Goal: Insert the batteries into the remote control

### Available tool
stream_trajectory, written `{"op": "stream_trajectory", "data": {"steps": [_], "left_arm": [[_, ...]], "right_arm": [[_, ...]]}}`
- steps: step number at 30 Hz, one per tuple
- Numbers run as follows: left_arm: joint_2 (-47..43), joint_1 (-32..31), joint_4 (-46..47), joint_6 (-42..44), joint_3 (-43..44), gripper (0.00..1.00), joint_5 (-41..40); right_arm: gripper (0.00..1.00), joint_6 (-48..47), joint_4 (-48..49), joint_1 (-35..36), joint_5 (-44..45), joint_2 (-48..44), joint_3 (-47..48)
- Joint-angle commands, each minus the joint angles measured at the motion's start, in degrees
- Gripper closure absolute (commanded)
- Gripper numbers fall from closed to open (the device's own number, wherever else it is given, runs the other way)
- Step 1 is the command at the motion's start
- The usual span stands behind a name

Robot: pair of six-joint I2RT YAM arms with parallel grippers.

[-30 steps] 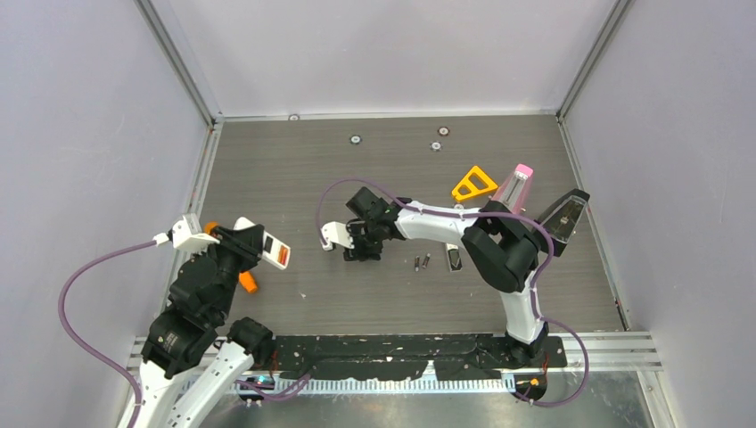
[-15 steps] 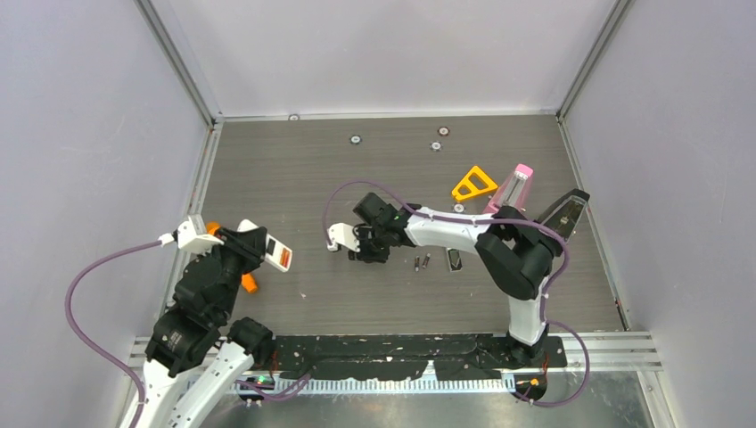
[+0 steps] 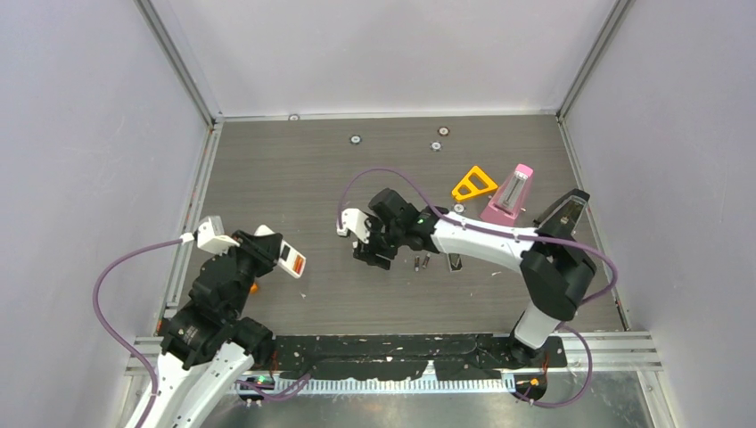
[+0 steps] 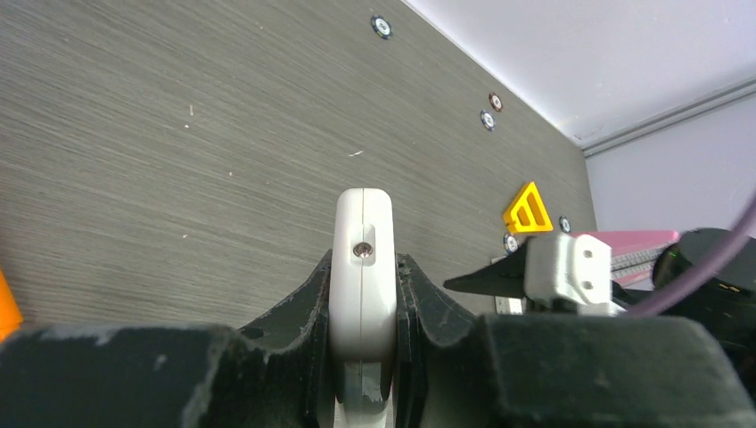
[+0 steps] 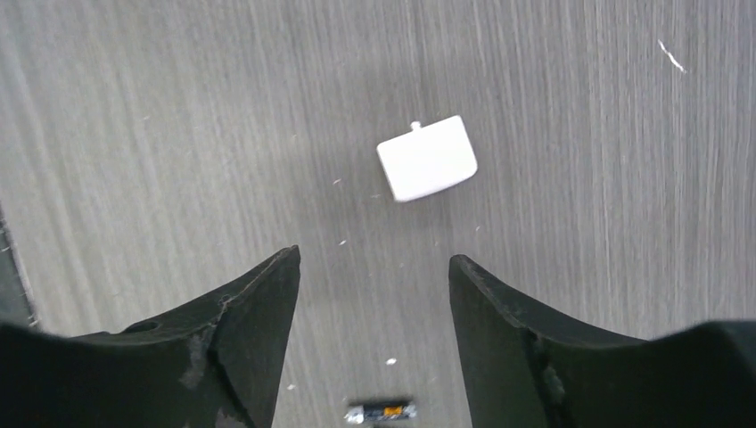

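Left pincer [image 3: 260,251] was closed on the white remote control [image 3: 278,256], gripping it edge-on and holding it clear of the table [image 3: 294,169]. The wrist view showed both fingers [image 4: 299,308] pressed against its casing. Right pincer [image 3: 373,257] stood over mid-table, jaws well apart, nothing between them. A small white cover [image 5: 427,159] lay flat just beyond its tips. Two batteries [image 3: 416,262] lay side by side just right of the pincer, loose on the table.
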Motion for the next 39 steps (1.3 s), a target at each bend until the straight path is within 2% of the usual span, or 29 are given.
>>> {"op": "stream_trajectory", "data": {"steps": [1,7,17,25,30,34,37,39], "left_arm": [[-0.1,0.2,4.1,-0.3,1.2,1.00,-1.4],[1.9,0.2,4.2,1.2,2.2,1.00,-2.5],[3.0,0.5,6.0,2.0,2.9,1.00,-3.1],[3.3,1.1,6.1,2.4,3.2,1.00,-2.7],[2.5,1.4,6.0,2.5,2.7,1.00,-2.8],[2.5,1.6,6.0,2.5,2.7,1.00,-2.5],[2.3,1.7,5.8,2.6,2.7,1.00,-2.6],[2.0,1.7,5.6,2.6,2.6,1.00,-2.7]], "right_arm": [[0.30,-6.0,-1.9,0.2,3.8,7.0,7.0],[0.26,-15.5,3.3,-0.3,1.2,11.5,6.6],[0.29,-19.9,3.7,-3.4,-5.9,17.9,10.3],[0.33,-22.4,-2.8,-3.6,-7.7,20.9,15.0],[0.36,-23.5,-2.0,-3.3,-7.0,19.5,12.3],[0.41,-23.8,-1.6,-2.5,-5.9,19.0,10.8],[0.50,-24.2,-2.0,-1.7,-4.7,19.4,10.6],[0.60,-24.2,-1.9,-1.3,-3.9,19.5,10.4]]}}
